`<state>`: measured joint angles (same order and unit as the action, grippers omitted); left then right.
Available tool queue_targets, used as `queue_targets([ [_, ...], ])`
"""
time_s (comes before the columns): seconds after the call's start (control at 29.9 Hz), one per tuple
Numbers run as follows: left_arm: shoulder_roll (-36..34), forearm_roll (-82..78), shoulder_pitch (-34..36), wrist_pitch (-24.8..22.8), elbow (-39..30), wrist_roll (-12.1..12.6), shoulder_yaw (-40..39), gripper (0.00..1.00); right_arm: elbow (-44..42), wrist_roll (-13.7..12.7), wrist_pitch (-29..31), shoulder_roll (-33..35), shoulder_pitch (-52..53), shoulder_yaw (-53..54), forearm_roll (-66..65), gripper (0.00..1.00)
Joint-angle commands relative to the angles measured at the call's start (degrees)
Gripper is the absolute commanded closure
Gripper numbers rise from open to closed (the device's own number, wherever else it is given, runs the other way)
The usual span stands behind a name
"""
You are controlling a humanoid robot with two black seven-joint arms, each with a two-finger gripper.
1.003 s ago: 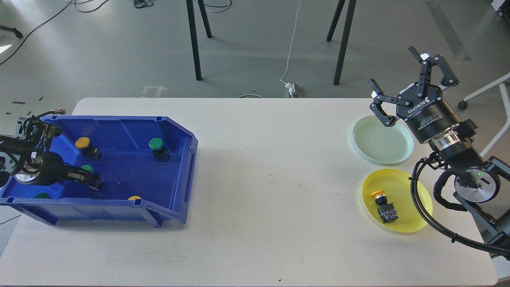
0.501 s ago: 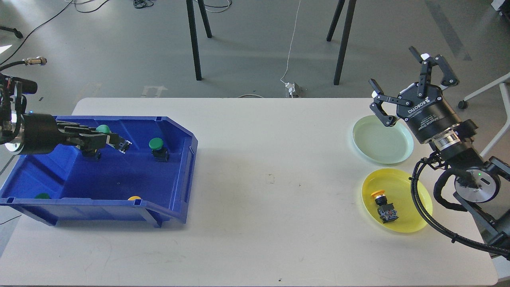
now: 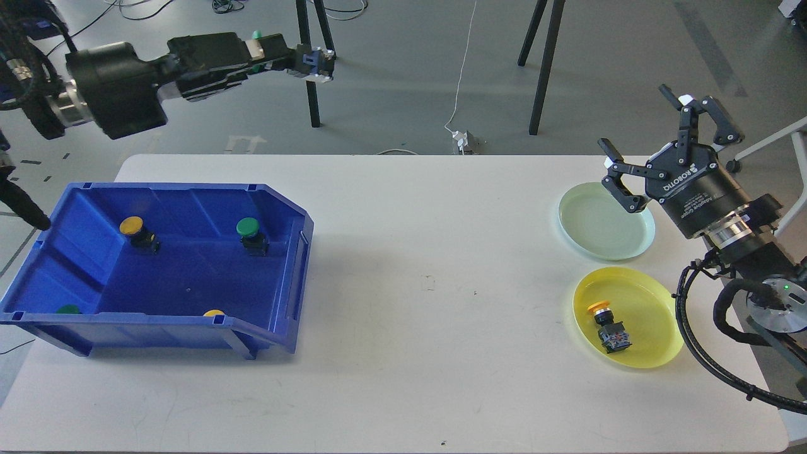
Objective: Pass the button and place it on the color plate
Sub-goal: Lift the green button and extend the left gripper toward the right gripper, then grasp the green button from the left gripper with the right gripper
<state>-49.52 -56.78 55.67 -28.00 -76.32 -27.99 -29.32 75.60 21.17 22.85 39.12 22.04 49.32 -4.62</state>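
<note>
My left gripper (image 3: 311, 63) is raised high above the table's far left edge, pointing right. It is shut on a green button whose cap (image 3: 255, 34) peeks above the fingers. The blue bin (image 3: 287, 265) at the left holds a yellow button (image 3: 132, 226), a green button (image 3: 248, 227), and two more caps, green (image 3: 67, 309) and yellow (image 3: 213, 313), by its front wall. My right gripper (image 3: 643, 126) is open and empty above the far edge of the pale green plate (image 3: 605, 224). The yellow plate (image 3: 649, 296) holds a yellow-capped button (image 3: 606, 325).
The white table (image 3: 429, 284) stretches between the bin and the plates. Black stand legs (image 3: 309, 69) and a white cable (image 3: 463, 69) are on the floor beyond the far edge. My right arm's cabling (image 3: 700, 353) hangs by the yellow plate.
My left gripper has lifted a green button out of the bin and swung up and to the right, well above the table. My right gripper has shifted slightly to the right.
</note>
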Motion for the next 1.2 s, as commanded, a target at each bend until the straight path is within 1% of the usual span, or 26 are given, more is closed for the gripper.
queue_targets([
  [0.0, 11.62, 1.41, -0.64, 0.0, 7.31, -0.01, 0.23, 0.9, 3.4, 1.15, -0.7, 1.75, -1.3, 0.25, -5.12, 0.03],
  [0.07, 15.06, 4.47, -1.95, 0.0, 9.08, -0.01, 0.23, 0.9, 4.02, 1.68, -1.83, 1.4, -1.39, 0.08, -8.63, 0.03],
  [0.1, 16.38, 6.4, -3.01, 0.0, 9.34, -0.01, 0.14, 0.9, 4.11, 2.38, -3.15, 0.97, -1.39, -0.01, -10.56, 0.03],
  [0.13, 17.43, 7.55, -3.8, 0.0, 9.52, -0.01, 0.14, 0.9, 4.2, 3.43, -4.38, 0.44, -1.47, -0.19, -12.15, 0.03],
  [0.2, 19.28, 8.18, -4.77, 0.0, 10.22, -0.01, 0.23, 0.9, 4.29, 6.33, -6.93, -2.1, -1.39, -0.54, -15.14, 0.03],
  [0.23, 19.81, 8.27, -5.21, 0.0, 10.49, -0.01, 0.31, 0.9, 4.2, 6.83, -8.33, -3.77, -1.13, -0.71, -16.46, 0.03],
  [0.4, 20.43, 8.71, -7.06, 0.0, 10.93, -0.01, 0.23, 0.9, 3.59, 6.83, -15.63, -8.52, 1.15, -3.87, -20.42, 0.03],
  [0.57, 20.52, 9.59, -7.15, 0.0, 10.93, -0.01, 0.23, 0.9, 2.36, 6.83, -20.29, -14.67, 8.09, -12.65, -20.95, 0.03],
  [0.67, 20.61, 9.59, -7.15, 0.0, 11.02, -0.01, 0.23, 0.9, 1.39, 6.83, -21.88, -17.4, 10.82, -15.3, -20.95, 0.03],
  [0.84, 20.61, 9.59, -7.33, 0.0, 11.02, -0.01, 0.23, 0.9, 1.04, 6.83, -24.51, -21.71, 12.06, -15.39, -20.87, 0.03],
  [0.94, 20.61, 9.67, -7.33, 0.0, 11.02, -0.01, 0.23, 0.9, 1.04, 6.83, -25.92, -22.15, 13.2, -15.57, -20.87, 0.03],
  [1.17, 21.05, 9.67, -7.24, 0.0, 11.72, -0.01, 0.23, 0.9, 0.95, 6.83, -26.01, -23.82, 16.01, -18.03, -20.87, 0.03],
])
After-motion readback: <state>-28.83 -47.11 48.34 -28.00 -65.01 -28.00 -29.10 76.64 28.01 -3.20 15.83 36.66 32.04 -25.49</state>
